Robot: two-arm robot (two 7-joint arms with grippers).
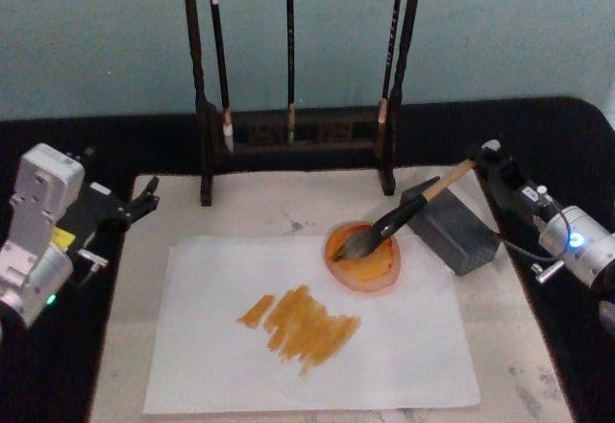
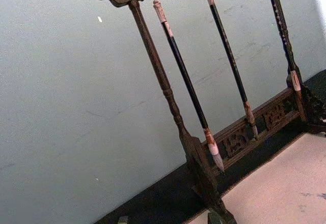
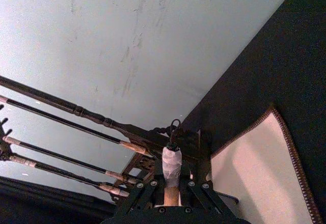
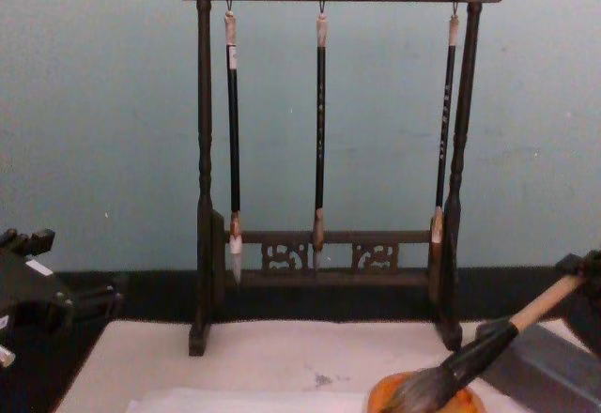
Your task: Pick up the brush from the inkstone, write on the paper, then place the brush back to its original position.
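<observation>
Right hand (image 1: 480,164) clamps the tail of the brush (image 1: 404,213) at the far right corner of the mat (image 1: 123,332); it leans on the inkstone (image 1: 454,236), bristles in the orange dish (image 1: 384,274) on the far edge of the paper (image 1: 221,351). Left hand (image 1: 144,198), wide, sits off the mat's far left corner

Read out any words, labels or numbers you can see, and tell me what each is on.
Nothing can be read.
Yellow label on the left arm: too blurred to read.
Pale marks on the rightmost hanging brush handle: too small to read.
</observation>
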